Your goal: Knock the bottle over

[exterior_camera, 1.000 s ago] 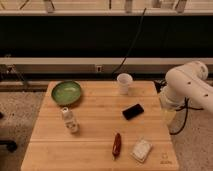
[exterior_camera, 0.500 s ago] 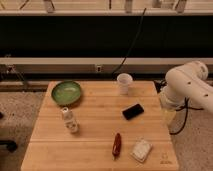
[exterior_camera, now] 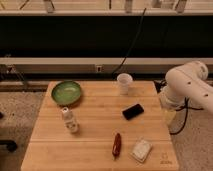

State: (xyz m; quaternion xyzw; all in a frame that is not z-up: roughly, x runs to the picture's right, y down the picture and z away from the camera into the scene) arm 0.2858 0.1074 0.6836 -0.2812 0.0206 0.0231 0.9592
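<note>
The small clear bottle [exterior_camera: 70, 120] with a white cap stands upright on the left part of the wooden table [exterior_camera: 100, 112], just below the green bowl. My white arm [exterior_camera: 187, 90] hangs at the table's right edge. The gripper [exterior_camera: 170, 118] points down beside that edge, far to the right of the bottle and apart from it.
A green bowl [exterior_camera: 66, 93] sits at the back left. A white paper cup [exterior_camera: 124, 83] stands at the back middle. A black phone [exterior_camera: 133, 111], a red object [exterior_camera: 116, 144] and a pale packet [exterior_camera: 141, 149] lie on the right half. A dark cable [exterior_camera: 131, 45] hangs behind.
</note>
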